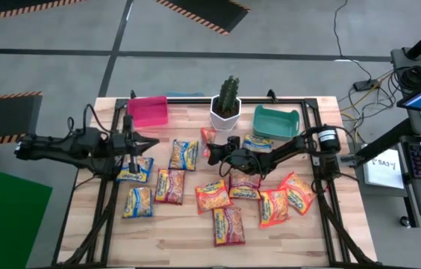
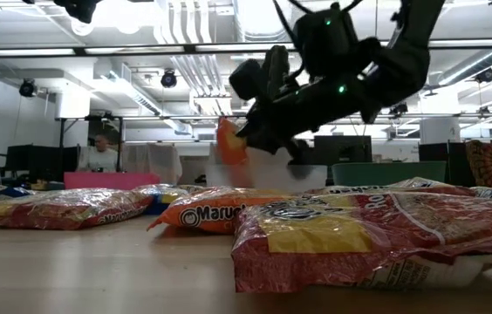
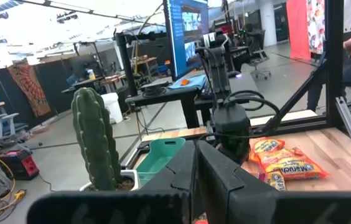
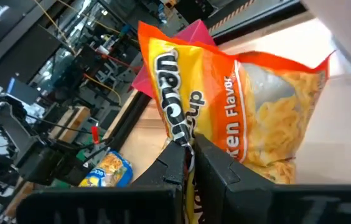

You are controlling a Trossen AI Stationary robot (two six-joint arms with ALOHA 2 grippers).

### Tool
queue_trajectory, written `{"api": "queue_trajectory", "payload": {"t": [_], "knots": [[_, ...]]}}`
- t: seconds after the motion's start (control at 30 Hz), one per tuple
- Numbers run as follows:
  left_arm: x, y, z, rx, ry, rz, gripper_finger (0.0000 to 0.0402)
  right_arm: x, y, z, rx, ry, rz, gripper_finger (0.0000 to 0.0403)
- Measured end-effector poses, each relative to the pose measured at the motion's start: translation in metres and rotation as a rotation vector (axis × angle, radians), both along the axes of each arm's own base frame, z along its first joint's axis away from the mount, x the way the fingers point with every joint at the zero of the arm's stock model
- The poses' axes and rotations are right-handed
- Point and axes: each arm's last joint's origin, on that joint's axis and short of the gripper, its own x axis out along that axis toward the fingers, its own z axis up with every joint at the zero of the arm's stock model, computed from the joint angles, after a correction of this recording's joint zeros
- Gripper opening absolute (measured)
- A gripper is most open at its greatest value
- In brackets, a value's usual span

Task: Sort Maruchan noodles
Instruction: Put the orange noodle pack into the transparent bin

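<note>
- Where the left arm crosses the frame's left, the left gripper (image 1: 153, 143) hangs over the table (image 1: 106, 243), fingers pressed together, holding nothing.
- Pink bin (image 1: 148, 110), upper left.
- Loose packets (image 1: 138, 202) across the middle.
- Cactus (image 1: 228, 95), upper centre.
- Right gripper (image 1: 212, 152), centre, pinches an orange packet (image 4: 244, 112), lifted.
- Teal bin (image 1: 275, 122), upper right.

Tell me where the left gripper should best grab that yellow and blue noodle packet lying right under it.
Probably by a short crimped end. The yellow and blue packet lies flat on the table, so the left gripper could come straight down and pinch the seam at its top edge, which has bare wood beyond it. The right gripper holds its orange packet by an edge in the same way.
</note>
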Motion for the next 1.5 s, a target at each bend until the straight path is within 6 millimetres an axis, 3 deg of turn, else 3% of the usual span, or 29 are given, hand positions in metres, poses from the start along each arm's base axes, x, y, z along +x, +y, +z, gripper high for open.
{"api": "queue_trajectory", "payload": {"t": [0.3,0.53,0.8,1.0,1.17,1.37,1.5], "knots": [[0.000,0.000,0.000,-0.001,0.002,0.000,0.0000,0.016,0.000,-0.021,0.023,0.012,-0.004,0.0018],[0.000,0.000,0.000,-0.013,0.002,-0.002,0.0000,0.015,0.000,-0.025,0.047,0.032,-0.010,0.0074],[0.003,0.000,-0.002,-0.016,0.017,-0.002,0.0000,0.011,0.001,-0.006,0.028,0.079,0.020,0.0152],[0.005,-0.001,-0.003,-0.016,0.022,-0.002,0.0000,0.002,0.001,0.015,0.011,0.175,0.027,0.0172],[0.006,-0.001,-0.003,-0.015,0.025,-0.001,0.0000,-0.011,0.001,0.028,0.013,0.290,0.040,0.0145],[0.011,-0.001,-0.006,-0.010,0.051,-0.001,0.0000,-0.020,-0.002,0.034,0.014,0.380,0.036,0.0060],[0.017,-0.002,-0.009,0.013,0.081,0.000,0.0000,-0.014,-0.003,0.035,-0.015,0.420,0.054,0.0015]]}}
